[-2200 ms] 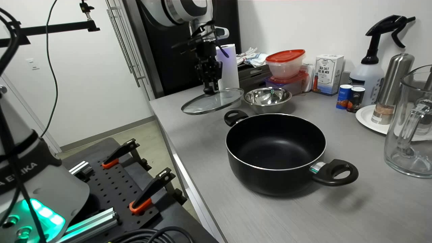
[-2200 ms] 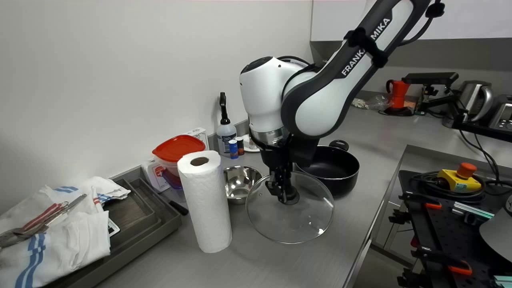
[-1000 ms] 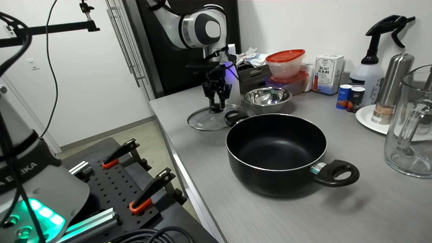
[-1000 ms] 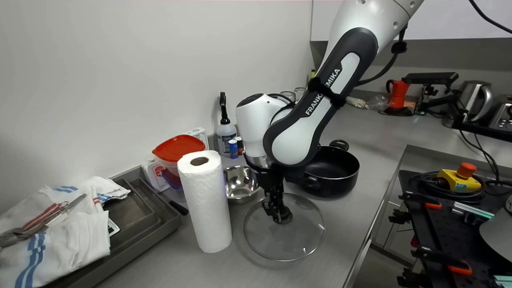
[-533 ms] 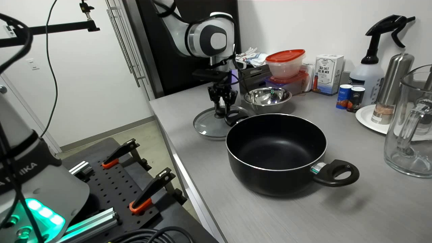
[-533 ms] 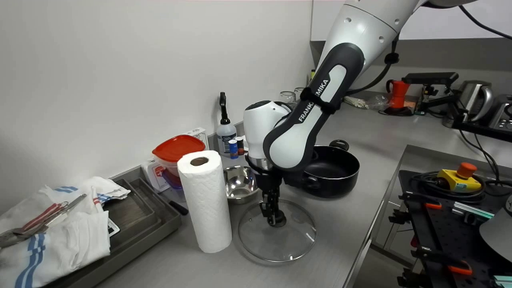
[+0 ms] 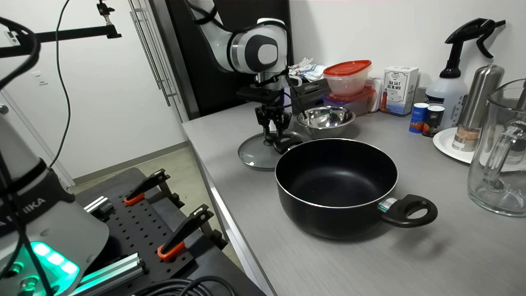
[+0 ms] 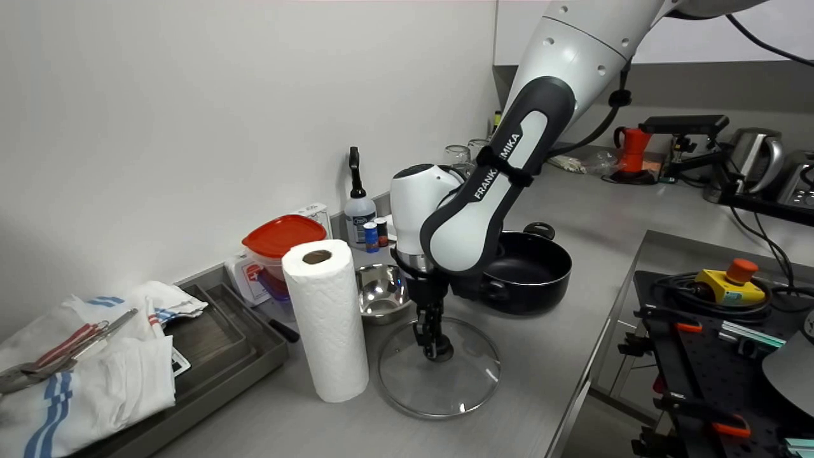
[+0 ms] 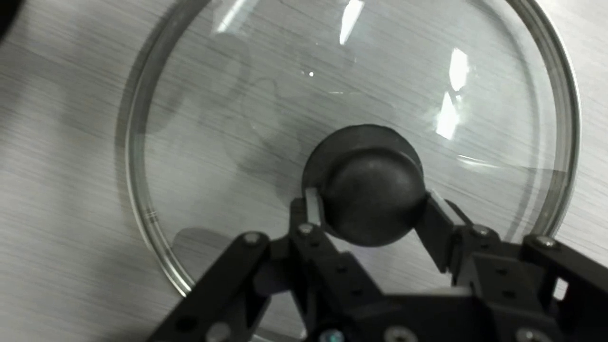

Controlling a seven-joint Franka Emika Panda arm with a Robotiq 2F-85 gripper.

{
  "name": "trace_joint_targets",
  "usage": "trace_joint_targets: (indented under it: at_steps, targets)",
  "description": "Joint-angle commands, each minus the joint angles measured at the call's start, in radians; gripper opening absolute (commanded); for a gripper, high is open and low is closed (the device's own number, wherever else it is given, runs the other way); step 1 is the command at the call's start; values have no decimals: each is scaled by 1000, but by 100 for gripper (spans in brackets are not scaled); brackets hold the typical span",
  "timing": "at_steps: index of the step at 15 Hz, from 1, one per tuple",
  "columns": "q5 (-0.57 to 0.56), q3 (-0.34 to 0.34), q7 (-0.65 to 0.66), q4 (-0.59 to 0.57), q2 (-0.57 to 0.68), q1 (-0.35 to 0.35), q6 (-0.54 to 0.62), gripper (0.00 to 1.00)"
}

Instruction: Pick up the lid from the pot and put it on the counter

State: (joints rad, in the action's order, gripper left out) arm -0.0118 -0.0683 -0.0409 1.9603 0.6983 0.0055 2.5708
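- Grey surface (image 7: 411,263), flat.
- Black pot (image 7: 335,189): stands on it.
- Glass lid (image 7: 255,156): in an exterior view, far left of the pot, seemingly resting level on the surface; rim contact is hard to judge.
- End effector (image 9: 373,205): grips the lid's black knob (image 9: 375,190) from both sides.

Have arm (image 8: 509,156) sloped down from right to left in an exterior view. Holding wrist (image 7: 261,51) bent, with gripper (image 9: 375,204) aimed straight down in both exterior views. Clamping between both fingers (image 9: 437,232), one left, one right in wrist view. Showing base (image 7: 57,220) lit green at near left in an exterior view.
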Motion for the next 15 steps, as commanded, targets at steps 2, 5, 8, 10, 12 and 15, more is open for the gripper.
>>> trace_joint_targets:
  at_steps: [2,5,8,10,12,15]
  targets:
    - [-11,8,-22,14,-3,14,26,89]
    - [-15,10,-22,25,-17,19,18,100]
    - [-23,12,-26,54,-48,23,16,100]
    - [-36,14,-32,92,-86,27,24,100]
    - [-55,15,-41,145,-137,30,43,100]
    - [-73,8,-61,229,-225,21,80,100]
